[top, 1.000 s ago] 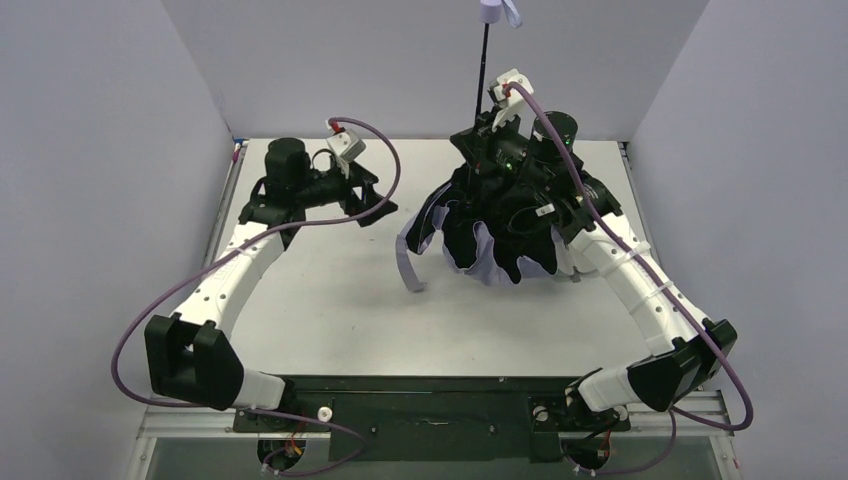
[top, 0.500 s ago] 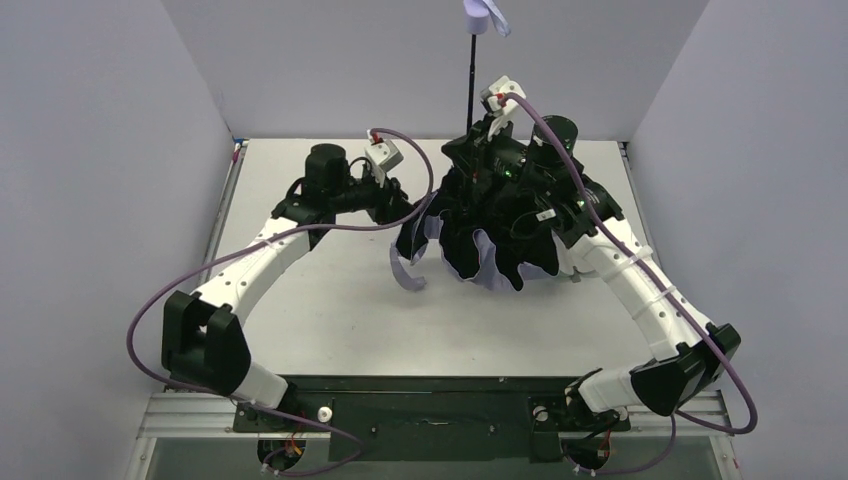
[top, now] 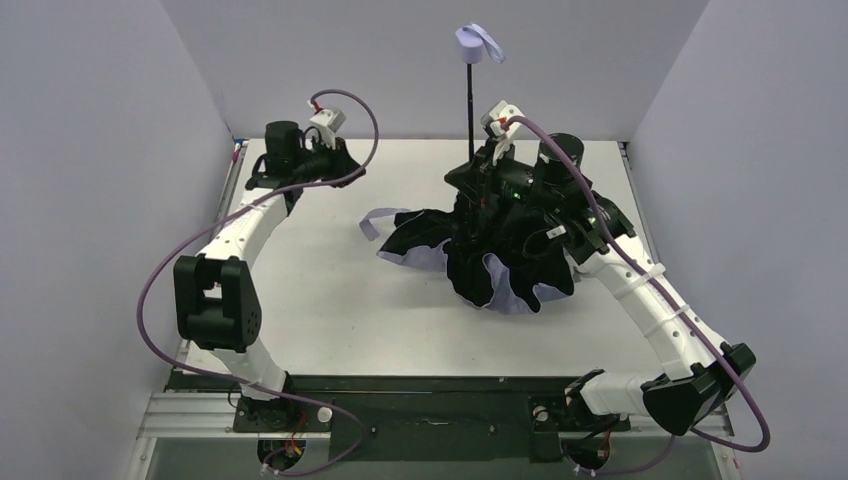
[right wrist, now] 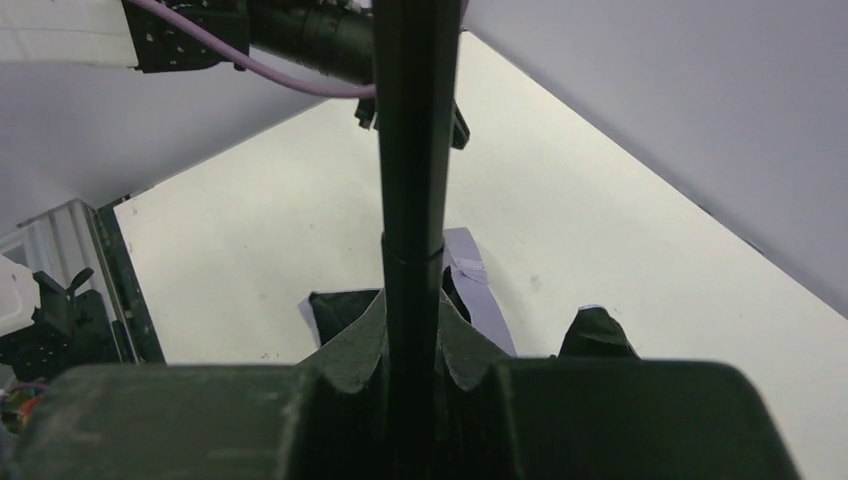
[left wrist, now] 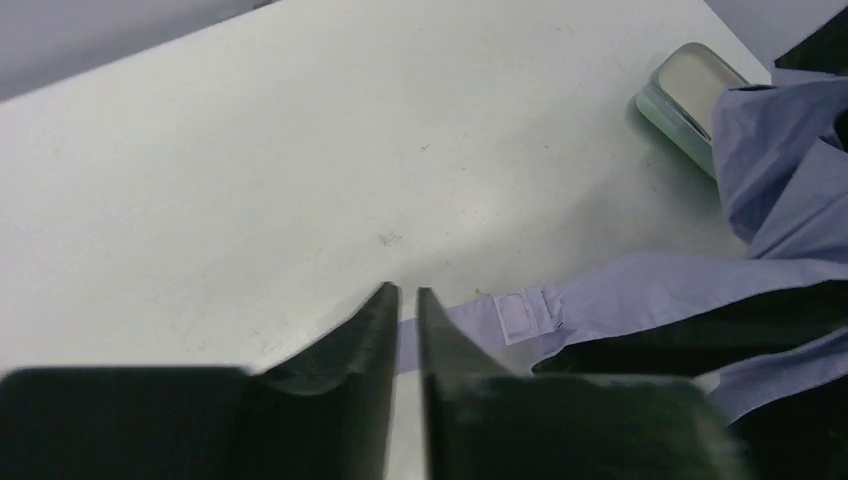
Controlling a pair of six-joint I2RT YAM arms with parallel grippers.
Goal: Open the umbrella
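The umbrella stands upside down, handle up. Its lavender handle [top: 478, 42] with a loop tops the thin black shaft [top: 470, 110], and the black-lined lavender canopy [top: 505, 270] lies crumpled on the table. My right gripper [top: 482, 178] is shut on the shaft [right wrist: 412, 150] just above the canopy, a finger on each side [right wrist: 412, 335]. My left gripper [top: 345, 170] is shut at the far left, raised off the table. The lavender closure strap [left wrist: 600, 295] lies flat below it and shows through the thin gap between the fingers [left wrist: 405, 292]. The strap's tip [top: 368, 222] lies apart from that gripper.
A small pale-green tin [left wrist: 690, 85] sits on the table beside the canopy's edge. Grey walls enclose the white table [top: 330, 300] at the back and both sides. The left arm's elbow [top: 215, 300] stands near the front left.
My left gripper reached the canopy's left edge, shut, then drew back to the far left. The canopy and strap were dragged left and spread flatter. The handle shifted left and lower.
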